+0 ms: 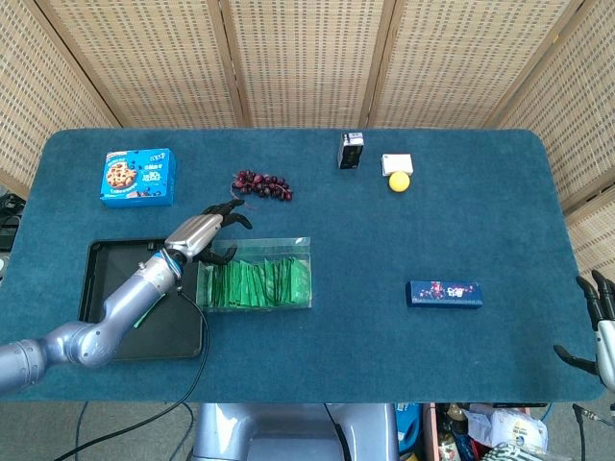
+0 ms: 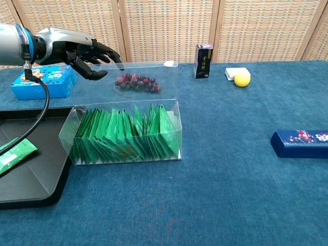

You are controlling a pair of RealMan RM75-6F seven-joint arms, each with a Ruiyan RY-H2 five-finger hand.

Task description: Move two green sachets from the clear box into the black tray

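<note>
Green sachets (image 2: 125,136) stand packed upright in the clear box (image 2: 174,128) on our blue cloth table (image 1: 384,317), just right of the black tray (image 1: 96,331), where one green sachet (image 2: 15,152) already lies. Our left hand (image 2: 87,53) hovers above the box's left end, fingers spread and slightly curled, holding up the box's clear lid. Our right hand (image 1: 598,322) hangs off the table's right edge, fingers apart. Woven cane screens (image 1: 307,58) stand behind. Writing on the blue cookie box (image 1: 138,177), the dark carton (image 1: 351,151) and the long blue box (image 1: 444,293) is too small to read.
</note>
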